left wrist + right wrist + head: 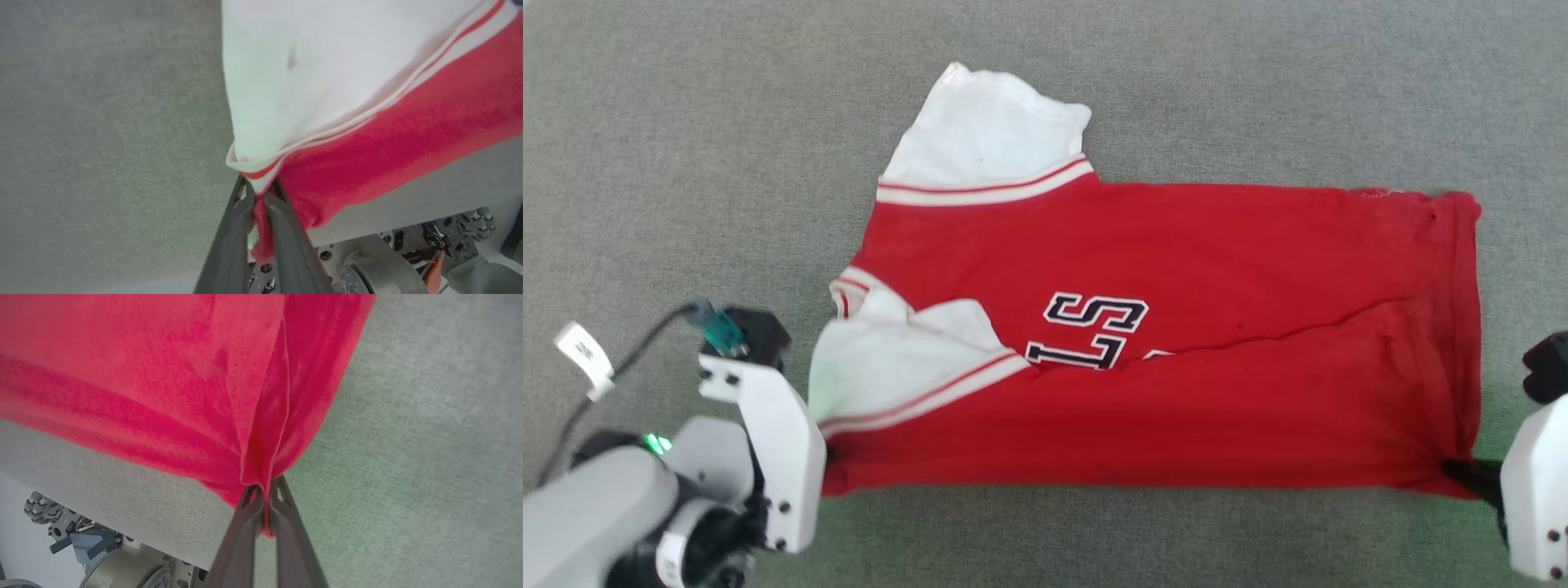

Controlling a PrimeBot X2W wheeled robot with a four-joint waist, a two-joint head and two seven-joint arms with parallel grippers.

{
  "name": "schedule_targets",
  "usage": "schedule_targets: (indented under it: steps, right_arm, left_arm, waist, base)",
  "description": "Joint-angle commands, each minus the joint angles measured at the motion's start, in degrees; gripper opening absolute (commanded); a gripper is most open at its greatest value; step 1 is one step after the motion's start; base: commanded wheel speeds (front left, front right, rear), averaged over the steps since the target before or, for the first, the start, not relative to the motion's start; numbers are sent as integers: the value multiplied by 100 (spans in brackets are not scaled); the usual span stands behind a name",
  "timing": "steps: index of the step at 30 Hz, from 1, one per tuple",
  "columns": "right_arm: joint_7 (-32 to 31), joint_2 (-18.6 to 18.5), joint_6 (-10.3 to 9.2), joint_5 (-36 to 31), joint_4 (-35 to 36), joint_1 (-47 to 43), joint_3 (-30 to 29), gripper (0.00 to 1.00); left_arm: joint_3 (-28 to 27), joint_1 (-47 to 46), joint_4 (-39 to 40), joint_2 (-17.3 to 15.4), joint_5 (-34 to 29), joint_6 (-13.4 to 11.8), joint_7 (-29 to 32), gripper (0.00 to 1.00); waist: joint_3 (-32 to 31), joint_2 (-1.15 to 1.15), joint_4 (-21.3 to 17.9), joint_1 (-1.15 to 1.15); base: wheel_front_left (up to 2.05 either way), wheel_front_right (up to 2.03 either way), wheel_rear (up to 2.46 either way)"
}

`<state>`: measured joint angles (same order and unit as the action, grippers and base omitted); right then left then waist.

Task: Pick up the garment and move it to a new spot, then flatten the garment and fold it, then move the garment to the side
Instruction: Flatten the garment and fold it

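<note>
grey-green felt-like tabletop (686, 122) fills the scene, with its near edge showing in both wrist views and the robot's base below it.

nearest the robot: left gripper (259, 196) is pinched almost fully together on the near-left corner of the bright red soft fabric shirt with white sleeve ends and striped trim (1176, 327). white-and-red trim and red cloth are bunched between the two dark fingers. right gripper (265, 489) is closed tight on the near-right corner, red hem fabric gathered into pleats at the tips. so each claw has hold of one near corner, and neither is empty.

key relation: the shirt's long axis runs left-right across the robot, and its near edge is stretched fairly straight between the two claws. the whole body of the shirt lies away from both claws, further out on the table. each arm sits at its own corner, so neither is nearer than the other.

moving out: a white sleeve end with striped band (890, 359) lies folded onto the red just beyond the left corner, with black-and-white lettering (1094, 327) mid-shirt. a diagonal crease runs from the lettering toward the right side. the second white sleeve end (988, 131) sticks out past the far edge.

judgement – the fold step is in hand, and the next move likely opens both claws to release the near corners, leaving the shirt lying as it is.
</note>
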<state>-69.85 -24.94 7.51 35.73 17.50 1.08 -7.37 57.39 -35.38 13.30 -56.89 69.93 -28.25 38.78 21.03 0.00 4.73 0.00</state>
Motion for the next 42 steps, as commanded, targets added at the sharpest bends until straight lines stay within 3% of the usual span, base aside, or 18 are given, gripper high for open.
schedule_targets:
  steps: [1,5,6,7,8,9,10,11,19,23,35,42]
  right_arm:
    - [-6,46,-3,-47,-3,-40,-14,0]
    - [162,296,-3,-103,-244,-47,57,0]
    - [244,357,-2,-139,-325,13,98,0]
    - [345,366,-2,-214,-409,77,149,0]
    - [453,416,-3,-246,-489,137,192,20]
    - [549,474,-3,-272,-572,202,240,37]
    - [660,473,-3,-319,-622,253,301,59]
    - [765,483,-3,-339,-644,319,346,100]
    - [1540,461,-2,-415,-397,630,393,100]
    - [2167,558,-2,-536,-147,826,369,100]
    - [4598,1099,-2,-1179,-181,1582,835,100]
    - [5489,1400,-2,-1331,-674,1813,1220,100]
  left_arm:
    - [2,70,-19,2,-4,-41,-25,0]
    - [108,185,-281,223,51,61,-62,0]
    - [126,175,-379,275,61,111,-45,7]
    - [133,119,-475,332,25,167,-66,39]
    - [112,53,-568,374,-8,200,-111,82]
    - [90,3,-654,391,-19,235,-116,98]
    - [83,-67,-706,393,-62,260,-95,100]
    - [48,-135,-726,371,-86,290,-84,100]
    - [-283,-810,-467,-128,-232,267,179,100]
    - [-417,-1302,-459,-256,-399,396,377,100]
    - [-552,-2746,-1955,177,-899,1228,608,100]
    - [-542,-3283,-3321,382,-1061,1647,680,100]
  waist:
    - [3,0,0,0]
    - [35,0,-25,0]
    - [42,0,-39,0]
    - [50,0,-51,0]
    - [58,0,-71,0]
    - [61,0,-94,0]
    - [57,0,-110,0]
    - [56,0,-137,0]
    - [41,0,-468,0]
    - [109,0,-726,0]
    - [550,0,-1788,0]
    - [817,0,-2308,0]
  base:
    - [0,0,0]
    - [0,0,0]
    - [0,0,0]
    - [0,0,0]
    - [0,0,0]
    - [0,0,0]
    - [0,0,0]
    - [0,0,0]
    - [0,0,0]
    - [0,0,0]
    - [0,0,0]
    - [0,0,0]
